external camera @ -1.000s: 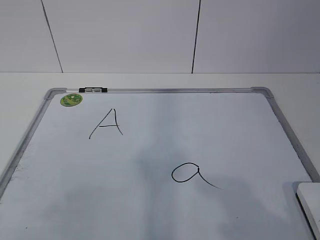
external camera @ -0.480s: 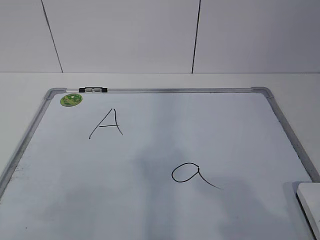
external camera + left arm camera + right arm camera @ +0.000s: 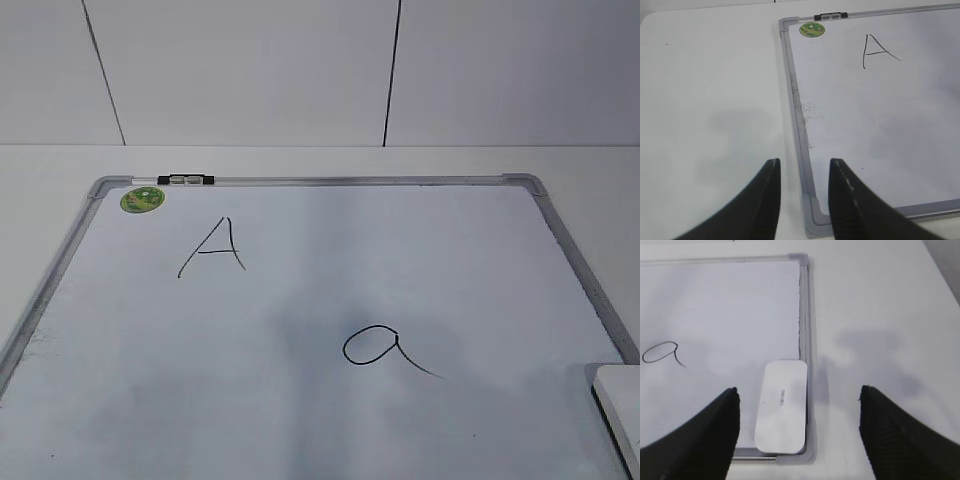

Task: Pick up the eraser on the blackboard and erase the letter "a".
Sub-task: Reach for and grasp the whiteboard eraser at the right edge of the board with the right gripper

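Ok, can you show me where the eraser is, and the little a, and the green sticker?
eraser (image 3: 781,412): right wrist view, middle of its white top.
little a (image 3: 371,346): exterior view, on its oval loop.
green sticker (image 3: 142,200): exterior view, middle of the round sticker.

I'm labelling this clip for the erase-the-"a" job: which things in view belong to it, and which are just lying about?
Belongs to the job:
- flat white rounded plastic eraser
- large white dry-erase board with silver frame
- handwritten black lowercase letter "a"
- open right gripper

Just lying about:
- angular black capital "A"
- round green sticker
- small black-and-clear clip
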Robot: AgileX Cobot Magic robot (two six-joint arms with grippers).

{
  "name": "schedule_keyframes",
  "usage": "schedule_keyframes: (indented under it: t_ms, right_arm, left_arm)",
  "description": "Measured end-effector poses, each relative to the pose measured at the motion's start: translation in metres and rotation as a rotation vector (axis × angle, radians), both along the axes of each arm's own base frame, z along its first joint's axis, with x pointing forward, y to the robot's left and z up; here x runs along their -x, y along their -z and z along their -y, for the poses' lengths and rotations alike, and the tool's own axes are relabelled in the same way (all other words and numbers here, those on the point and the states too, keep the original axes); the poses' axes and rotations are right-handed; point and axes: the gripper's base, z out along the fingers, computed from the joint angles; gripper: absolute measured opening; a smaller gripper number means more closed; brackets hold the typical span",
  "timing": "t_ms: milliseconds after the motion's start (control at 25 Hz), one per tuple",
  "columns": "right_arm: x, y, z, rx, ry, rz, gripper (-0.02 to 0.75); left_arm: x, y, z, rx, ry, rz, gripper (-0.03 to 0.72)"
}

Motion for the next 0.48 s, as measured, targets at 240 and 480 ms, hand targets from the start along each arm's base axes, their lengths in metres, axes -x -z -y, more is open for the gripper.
schedule_keyframes:
  t_ms: [240,480]
  right_arm:
    - [-0.034,0.003,-0.006,-0.040,-0.037,-0.322,0.592]
    - [-0.072,0.012,-0.016,-0.131,-0.077,-0.548,0.592]
  left_arm:
    - [0.000,0.000,0.000,0.000,0.000,0.000,0.245]
    - [0.000,0.000,0.000,0.000,0.000,0.000,0.245]
